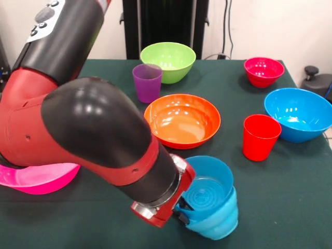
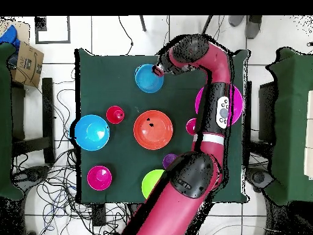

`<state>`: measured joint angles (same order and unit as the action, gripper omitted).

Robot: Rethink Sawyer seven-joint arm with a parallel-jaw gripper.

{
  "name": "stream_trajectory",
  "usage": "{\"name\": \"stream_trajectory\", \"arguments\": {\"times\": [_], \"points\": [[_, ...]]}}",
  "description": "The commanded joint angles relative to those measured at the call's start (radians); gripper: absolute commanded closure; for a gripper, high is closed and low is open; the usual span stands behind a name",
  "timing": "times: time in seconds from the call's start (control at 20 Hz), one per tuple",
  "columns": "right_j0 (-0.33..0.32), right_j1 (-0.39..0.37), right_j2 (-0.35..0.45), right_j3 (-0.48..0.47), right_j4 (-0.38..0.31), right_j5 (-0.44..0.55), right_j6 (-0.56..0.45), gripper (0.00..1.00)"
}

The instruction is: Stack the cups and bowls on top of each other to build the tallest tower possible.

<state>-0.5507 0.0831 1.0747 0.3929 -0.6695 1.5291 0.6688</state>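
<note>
The Sawyer arm is built of thick rounded segments in glossy red with black shells over the joints, highlights shining on the black. Small dark screw holes dot the red casing. One black link carries a pale grey panel with dark round buttons. A silver ring edges the red wrist.
</note>
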Motion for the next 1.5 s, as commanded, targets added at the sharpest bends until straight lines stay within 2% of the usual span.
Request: {"name": "stream_trajectory", "arguments": {"times": [0.05,0.6,0.75,1.0,1.25,1.5], "points": [[0.027,-0.053,0.075,-0.125,-0.154,0.16,0.16,1.0],[0.029,-0.075,0.258,-0.171,-0.352,0.26,0.192,1.0],[0.029,-0.076,0.317,-0.184,-0.42,0.276,0.19,1.0],[0.026,-0.066,0.389,-0.192,-0.494,0.277,0.184,1.0],[0.023,-0.048,0.437,-0.189,-0.522,0.252,0.192,1.0],[0.028,-0.028,0.408,-0.163,-0.496,0.19,0.213,1.0]]}}
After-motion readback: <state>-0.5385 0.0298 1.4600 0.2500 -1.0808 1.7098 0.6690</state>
